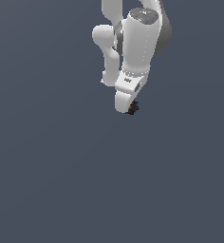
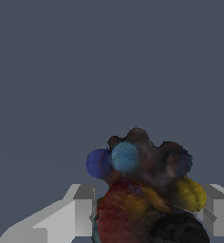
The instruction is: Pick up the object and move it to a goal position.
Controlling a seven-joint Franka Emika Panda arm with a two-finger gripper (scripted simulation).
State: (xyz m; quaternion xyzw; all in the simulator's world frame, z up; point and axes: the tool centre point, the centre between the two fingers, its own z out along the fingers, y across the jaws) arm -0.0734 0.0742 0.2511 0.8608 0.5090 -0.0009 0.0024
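Flat slate-grey ground fills the exterior view, with no goal marker showing. The white arm hangs down from the top edge, and the object [image 1: 133,108], a tiny dark speckled lump, peeks out at the tip of the pincer [image 1: 128,107], far smaller than the hand around it.

On the wrist view the object [image 2: 144,190] sits between the two grey fingers [image 2: 83,211], which press on it from both sides: the pincer is closed on it. Its knobbly surface of blue, red, yellow and black bumps looks rigid and light, I judge. Rounded bumps may slip or roll, so a hold across its widest middle suits best.
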